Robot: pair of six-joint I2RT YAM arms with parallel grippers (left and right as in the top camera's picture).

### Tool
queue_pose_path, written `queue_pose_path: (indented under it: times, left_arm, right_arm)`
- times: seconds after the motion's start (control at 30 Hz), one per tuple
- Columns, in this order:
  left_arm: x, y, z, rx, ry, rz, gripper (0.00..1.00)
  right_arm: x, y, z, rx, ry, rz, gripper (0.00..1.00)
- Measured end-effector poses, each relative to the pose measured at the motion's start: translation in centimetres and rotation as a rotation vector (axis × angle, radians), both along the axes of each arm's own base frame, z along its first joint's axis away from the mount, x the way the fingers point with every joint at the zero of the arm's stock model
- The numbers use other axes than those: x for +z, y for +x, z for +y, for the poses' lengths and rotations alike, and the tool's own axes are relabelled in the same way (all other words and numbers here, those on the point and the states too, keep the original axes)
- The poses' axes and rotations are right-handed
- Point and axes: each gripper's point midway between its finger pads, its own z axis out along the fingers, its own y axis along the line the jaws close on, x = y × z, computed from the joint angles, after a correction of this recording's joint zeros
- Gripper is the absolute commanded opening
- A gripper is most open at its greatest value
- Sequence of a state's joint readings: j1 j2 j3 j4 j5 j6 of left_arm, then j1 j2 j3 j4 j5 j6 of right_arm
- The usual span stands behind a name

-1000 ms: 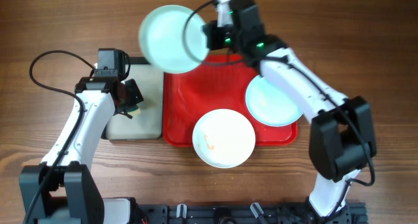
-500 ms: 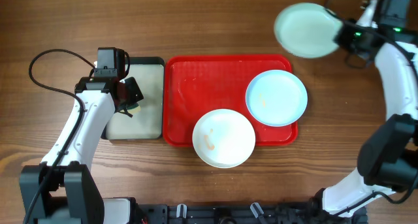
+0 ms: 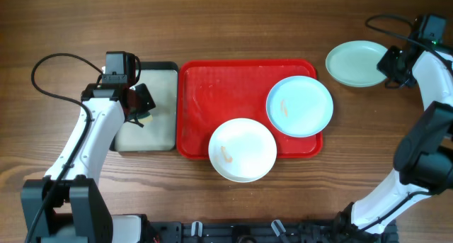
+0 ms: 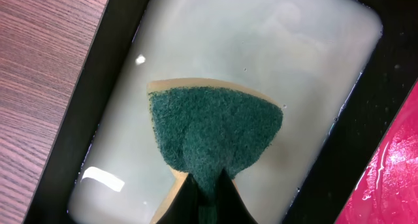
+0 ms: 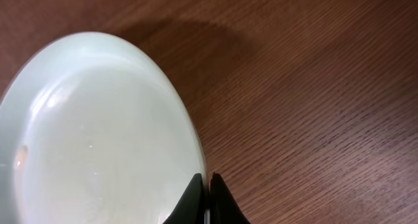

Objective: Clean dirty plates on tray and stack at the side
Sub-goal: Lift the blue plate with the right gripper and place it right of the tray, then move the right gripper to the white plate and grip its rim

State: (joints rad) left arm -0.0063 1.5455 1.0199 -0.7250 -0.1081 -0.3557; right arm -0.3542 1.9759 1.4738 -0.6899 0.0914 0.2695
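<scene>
Near the table's (image 3: 226,16) far right corner the right gripper (image 5: 204,199) pinched a pale plate's (image 3: 356,63) rim, while the left gripper (image 4: 206,192) clenched a green sponge (image 4: 215,129).

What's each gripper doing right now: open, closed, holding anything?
Left gripper: closed on the green sponge.
Right gripper: closed on the rim of the pale plate.

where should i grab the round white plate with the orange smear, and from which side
Pinch the round white plate by the thin rim at its near edge, coming in from the near side. That part overhangs the raised rim of the red plastic tray, so a finger can probably slip underneath. The far side sits close to the pale blue plate on the tray.
</scene>
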Motion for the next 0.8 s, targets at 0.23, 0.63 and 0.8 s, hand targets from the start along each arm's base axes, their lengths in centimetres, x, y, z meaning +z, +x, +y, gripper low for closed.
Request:
queue_pose_path:
  times: [0.23, 0.63, 0.8]
  left_arm:
    - [0.0, 0.0, 0.0, 0.0, 0.0, 0.0, 0.04]
    - [0.4, 1.5, -1.7, -0.134, -0.054, -0.056, 0.04]
    - [0.5, 1.6, -2.1, -0.159, -0.072, -0.061, 0.04]
  right_arm:
    - [-0.8, -1.4, 1.3, 0.126, 0.03, 0.102, 0.53]
    - [9.1, -3.7, 24.2, 0.744, 0.29, 0.23, 0.42]
    - [5.8, -9.2, 28.8, 0.856, 0.318, 0.438, 0.41]
